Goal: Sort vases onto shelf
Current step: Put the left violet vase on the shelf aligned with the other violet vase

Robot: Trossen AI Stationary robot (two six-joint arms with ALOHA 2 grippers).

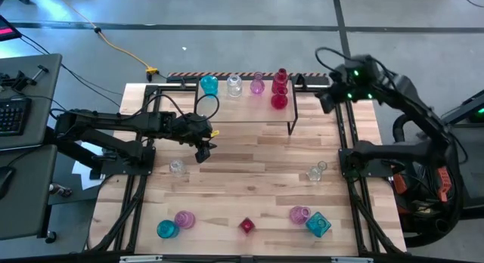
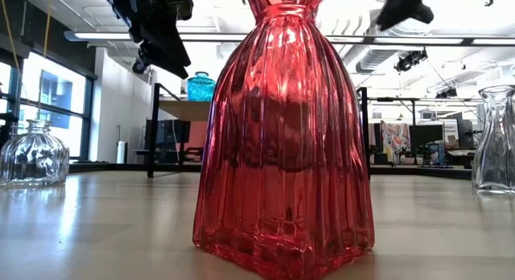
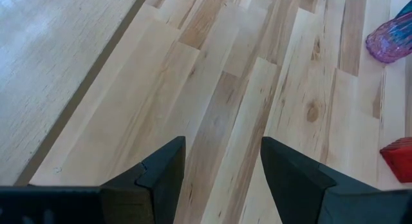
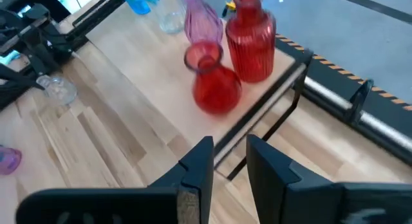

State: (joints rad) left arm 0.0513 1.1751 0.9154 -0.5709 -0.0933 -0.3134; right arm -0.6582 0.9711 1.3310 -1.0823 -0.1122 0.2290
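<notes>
The shelf (image 1: 249, 116) stands at the table's far middle. On its top stand a teal vase (image 1: 209, 85), a clear vase (image 1: 234, 85), a pink vase (image 1: 258, 85), a tall red vase (image 1: 281, 75) and a round red vase (image 1: 279, 99). My left gripper (image 1: 203, 147) is open and empty over bare table in front of the shelf's left end; its wrist view shows its fingers (image 3: 222, 166) apart over the wood. My right gripper (image 1: 327, 101) is open and empty, raised beside the shelf's right end; its wrist view (image 4: 229, 163) looks down on the red vases (image 4: 212, 79).
Loose vases stand on the table: a clear one (image 1: 177, 168) at the left, a clear one (image 1: 316, 172) at the right, and along the near edge a teal (image 1: 167, 230), pink (image 1: 184, 219), red (image 1: 246, 225), pink (image 1: 299, 215) and faceted teal (image 1: 318, 224). The red one fills the low view (image 2: 282, 135).
</notes>
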